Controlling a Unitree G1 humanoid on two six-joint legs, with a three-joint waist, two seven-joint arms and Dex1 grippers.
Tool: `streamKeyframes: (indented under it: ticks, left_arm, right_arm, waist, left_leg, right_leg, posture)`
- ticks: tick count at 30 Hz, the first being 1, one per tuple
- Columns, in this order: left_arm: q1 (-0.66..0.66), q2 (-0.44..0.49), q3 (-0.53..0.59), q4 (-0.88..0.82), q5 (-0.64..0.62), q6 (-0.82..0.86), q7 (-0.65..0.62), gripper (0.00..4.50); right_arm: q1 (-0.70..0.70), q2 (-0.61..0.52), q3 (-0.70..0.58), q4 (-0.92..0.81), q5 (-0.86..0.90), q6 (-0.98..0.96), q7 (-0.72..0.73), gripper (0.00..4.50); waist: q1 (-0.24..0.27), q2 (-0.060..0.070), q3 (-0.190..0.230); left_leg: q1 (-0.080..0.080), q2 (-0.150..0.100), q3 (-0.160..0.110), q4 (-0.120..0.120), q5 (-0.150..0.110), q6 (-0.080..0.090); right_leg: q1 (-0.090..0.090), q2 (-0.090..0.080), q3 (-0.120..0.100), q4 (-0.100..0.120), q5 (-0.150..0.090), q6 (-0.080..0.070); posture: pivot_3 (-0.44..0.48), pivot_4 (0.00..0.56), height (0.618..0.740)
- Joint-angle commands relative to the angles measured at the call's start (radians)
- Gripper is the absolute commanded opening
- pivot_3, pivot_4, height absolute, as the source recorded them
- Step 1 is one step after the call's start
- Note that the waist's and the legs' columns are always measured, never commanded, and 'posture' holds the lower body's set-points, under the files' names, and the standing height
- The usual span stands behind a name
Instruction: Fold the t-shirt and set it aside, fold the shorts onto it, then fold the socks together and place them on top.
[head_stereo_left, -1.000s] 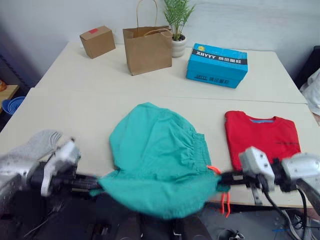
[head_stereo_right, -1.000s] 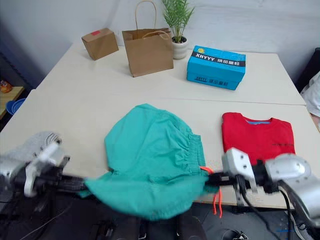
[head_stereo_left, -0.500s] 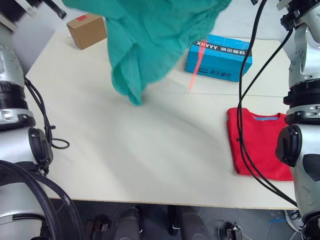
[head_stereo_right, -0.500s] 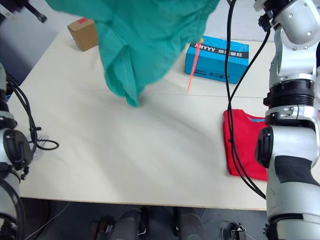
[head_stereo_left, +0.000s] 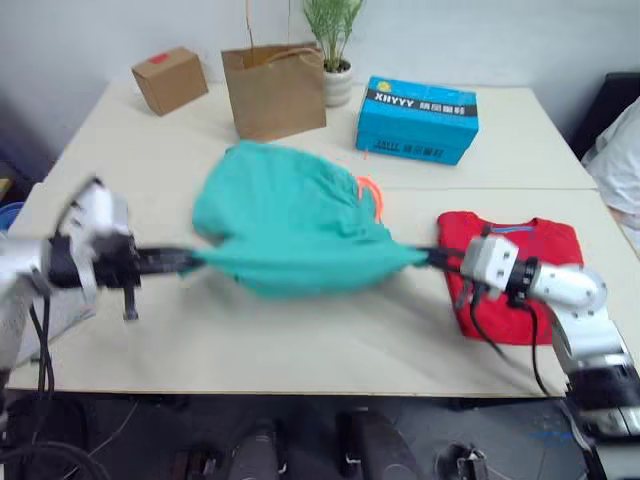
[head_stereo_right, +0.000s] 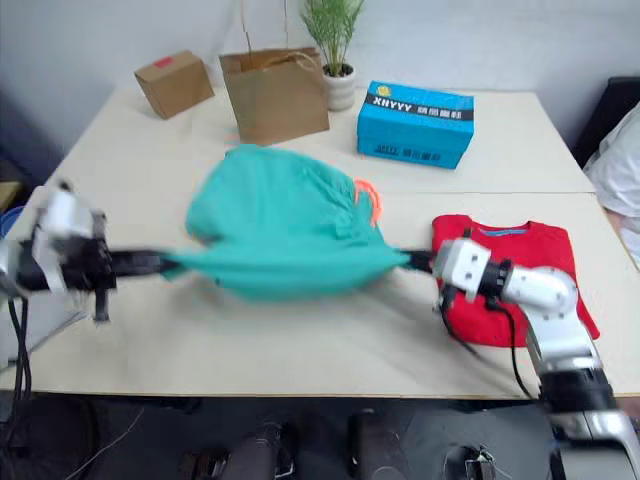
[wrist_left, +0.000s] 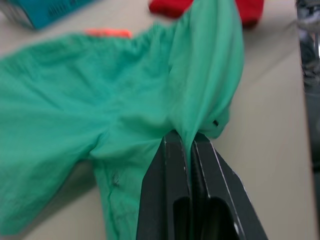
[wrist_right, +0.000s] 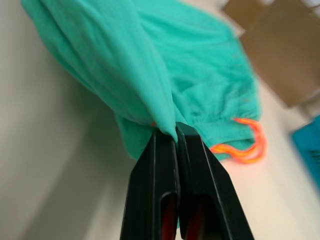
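The teal-green shorts (head_stereo_left: 290, 230) are stretched across the middle of the table, billowing between my two grippers, with the orange drawstring (head_stereo_left: 368, 190) on the far side. My left gripper (head_stereo_left: 190, 260) is shut on the shorts' left corner, and the left wrist view shows its fingers (wrist_left: 170, 155) pinching the cloth. My right gripper (head_stereo_left: 425, 258) is shut on the right corner, its fingers (wrist_right: 162, 150) clamped on a fold of shorts (wrist_right: 150, 75). The folded red t-shirt (head_stereo_left: 520, 290) lies at the right, just beyond my right gripper. The socks show partly at the left edge of the table, under my left arm.
At the back of the table stand a brown paper bag (head_stereo_left: 275, 90), a small cardboard box (head_stereo_left: 168, 80), a potted plant (head_stereo_left: 337, 75) and a blue carton (head_stereo_left: 417, 118). A seam runs across the table (head_stereo_left: 300, 350) behind the shorts. White cloth (head_stereo_left: 620, 160) shows at the right edge.
Half a second ago both grippers held the shorts high above the table. They have now swung down, so the shorts spread low over the table's middle. The view has also shifted.
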Motion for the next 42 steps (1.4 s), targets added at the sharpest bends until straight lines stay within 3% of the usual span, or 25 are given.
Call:
streamKeyframes:
  ticks: [1, 8, 14, 19, 25, 29, 34, 42]
  left_arm:
    - [0.142, 0.019, 0.083, -0.053, 0.004, 0.050, -0.017, 0.02]
    - [0.316, 0.112, 0.206, -0.186, -0.135, 0.313, -0.122, 0.02]
    - [0.249, 0.183, 0.235, -0.178, -0.228, 0.440, -0.179, 0.02]
    - [-0.191, 0.075, 0.048, 0.082, -0.087, 0.251, -0.046, 0.02]
    - [-0.587, 0.011, -0.186, 0.461, 0.152, 0.157, 0.002, 0.02]
    - [-0.818, -0.103, -0.271, 0.729, 0.259, 0.042, 0.014, 0.02]
    - [-0.970, -0.240, -0.311, 0.962, 0.368, -0.144, 0.055, 0.02]
    - [-1.054, -0.383, -0.286, 1.179, 0.442, -0.315, 0.182, 0.02]
  right_arm:
    - [0.150, -0.098, -0.014, -0.244, 0.127, 0.189, 0.075, 0.00]
    - [0.326, -0.299, -0.042, -0.435, 0.269, 0.478, 0.200, 0.00]
    - [0.220, -0.330, -0.103, -0.431, 0.428, 0.683, 0.209, 0.00]
    - [-0.034, -0.201, -0.103, -0.295, 0.489, 0.844, 0.050, 0.00]
    - [-0.269, -0.077, -0.068, -0.172, 0.501, 1.020, -0.090, 0.00]
    - [-0.381, 0.060, -0.019, -0.054, 0.384, 0.998, -0.220, 0.00]
    - [-0.412, 0.164, 0.024, 0.047, 0.248, 0.921, -0.302, 0.00]
    - [-0.390, 0.264, 0.013, 0.119, 0.110, 0.755, -0.386, 0.00]
  waist:
    - [0.006, 0.000, 0.000]
    - [0.029, -0.003, -0.002]
    - [0.030, -0.003, -0.002]
    - [0.030, -0.003, -0.002]
    - [0.028, -0.003, -0.002]
    - [0.028, -0.005, -0.003]
    - [0.031, -0.005, -0.003]
    - [0.028, -0.005, -0.003]
  left_leg:
    - [0.004, 0.000, 0.000, -0.003, 0.000, -0.001]
    - [0.004, 0.000, 0.000, -0.011, 0.003, 0.002]
    - [0.003, 0.000, -0.001, -0.012, 0.001, 0.000]
    - [0.004, -0.001, -0.001, -0.012, 0.003, 0.000]
    - [-0.003, -0.002, 0.000, -0.011, 0.001, 0.001]
    - [-0.020, -0.001, 0.003, 0.002, 0.004, -0.003]
    - [-0.030, -0.002, 0.004, 0.012, 0.002, 0.000]
    - [-0.032, -0.002, 0.005, 0.020, 0.001, 0.003]
  right_leg:
    - [0.002, 0.000, 0.001, -0.001, 0.000, -0.001]
    - [-0.001, -0.002, 0.000, 0.000, -0.002, -0.003]
    - [-0.003, -0.001, -0.002, 0.001, -0.006, -0.005]
    - [-0.002, -0.001, -0.002, 0.001, -0.006, -0.005]
    - [-0.007, -0.001, -0.002, 0.002, -0.006, -0.001]
    - [-0.024, 0.000, 0.000, 0.010, -0.006, 0.001]
    - [-0.031, -0.001, 0.000, 0.015, -0.004, 0.004]
    - [-0.031, -0.001, 0.001, 0.018, -0.002, 0.009]
  posture:
    - [0.000, 0.150, 0.740]
    - [0.000, 0.150, 0.740]
    - [0.000, 0.150, 0.740]
    - [0.000, 0.150, 0.740]
    - [0.000, 0.150, 0.740]
    - [0.000, 0.150, 0.740]
    - [0.000, 0.150, 0.740]
    - [0.000, 0.150, 0.740]
